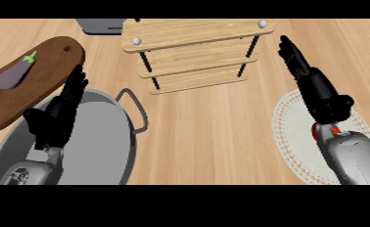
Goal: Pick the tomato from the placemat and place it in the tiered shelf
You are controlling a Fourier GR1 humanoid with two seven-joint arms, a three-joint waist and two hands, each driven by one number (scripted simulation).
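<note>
Wooden counter [209, 138], head view only. Right hand [318, 91] hangs over the white lace placemat [289, 138] at the right edge, fingers [291, 55] straight and released, tips aimed up-view toward the tiered shelf [194, 55]; nothing is held. Tomato [315, 132]: only a red sliver shows, just under the right wrist on the placemat, mostly hidden by hand and forearm, so its exact seat can't be read. Left hand [56, 116] sits at lower left over the grey pot [101, 143], fingers straight and relaxed, resting, holding nothing. Risk 1: the hand appears to lie beyond the tomato, w/ the target under the wrist rather than the fingers; closing from this pose would likely catch nothing, and lowering could push or roll the tomato off the placemat. Probable fix: draw back, re-centre fingers over it. Risk 2: shelf tiers are closely stacked w/ thin black posts at the corners; a poorly angled entry could strike a post or a board edge. Surroundings: pot w/ side handle sits left of centre, near the shelf's lower left corner; brown cutting board [36, 81] w/ an eggplant [16, 72] at far left; grey appliance [101, 25] behind the shelf, partly cut off. None of these lies between placemat and shelf; that stretch of counter shows no obstruction.
</note>
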